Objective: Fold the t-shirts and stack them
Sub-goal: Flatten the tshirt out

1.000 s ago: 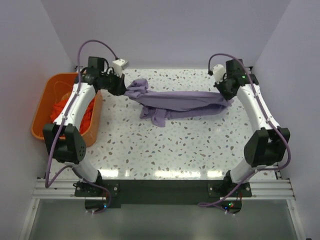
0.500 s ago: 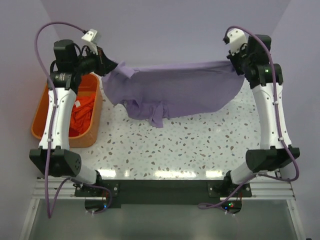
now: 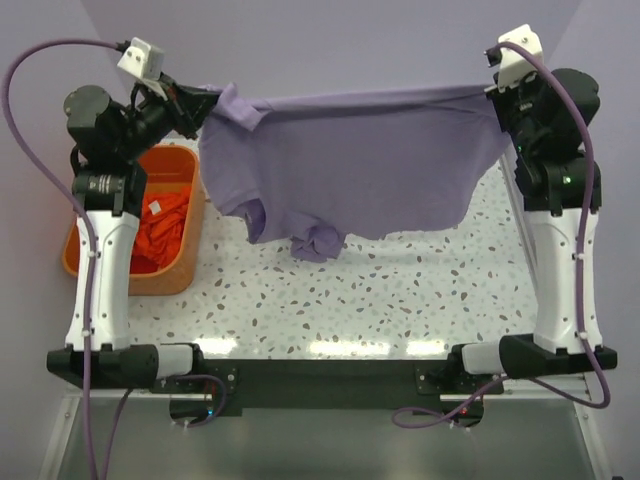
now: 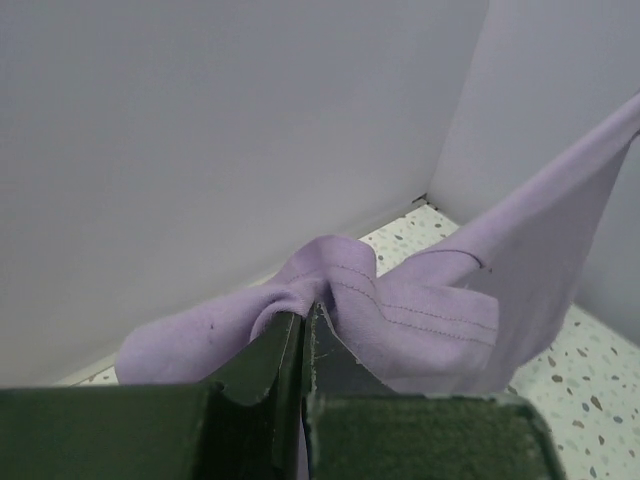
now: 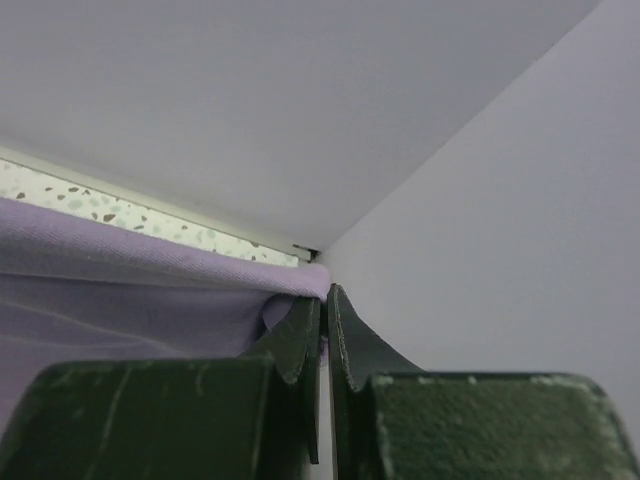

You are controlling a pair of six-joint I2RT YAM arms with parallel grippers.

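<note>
- Higher now, the lavender t-shirt (image 3: pixel 370 165) hangs spread wide between your pincers.
- Your left pincer (image 3: pixel 206 101) and right pincer (image 3: pixel 497 96) each pinch its top edge.

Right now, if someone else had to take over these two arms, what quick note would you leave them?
Left gripper: shut on one corner of the purple shirt.
Right gripper: shut on the other.
Shirt hangs spread between them above the table.
Orange shirt lies crumpled in the basket.
Done: nothing folded yet.
Left: fold both shirts, stack them.
</note>
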